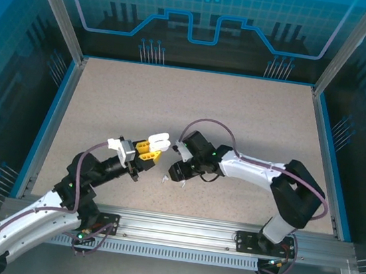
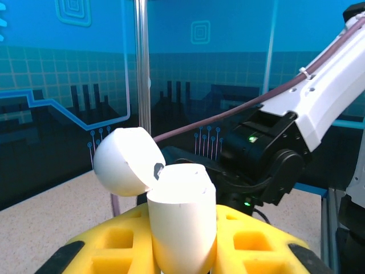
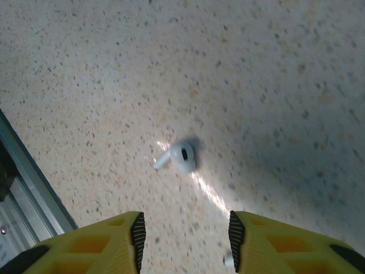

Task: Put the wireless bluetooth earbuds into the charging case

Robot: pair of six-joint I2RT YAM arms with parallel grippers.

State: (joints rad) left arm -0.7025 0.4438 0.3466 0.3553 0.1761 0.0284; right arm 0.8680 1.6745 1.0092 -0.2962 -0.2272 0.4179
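Earbud (image 3: 178, 157), glossy white, lies on speckled table (image 3: 256, 68) under open, empty right hand (image 3: 185, 234); left hand (image 1: 147, 149) grips case (image 2: 182, 222)

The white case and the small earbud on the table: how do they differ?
The case is held upright in the left fingers, lid hinged open; the earbud lies loose on the table, untouched. The case is a rounded shell; the earbud has a short stem. Both are white.
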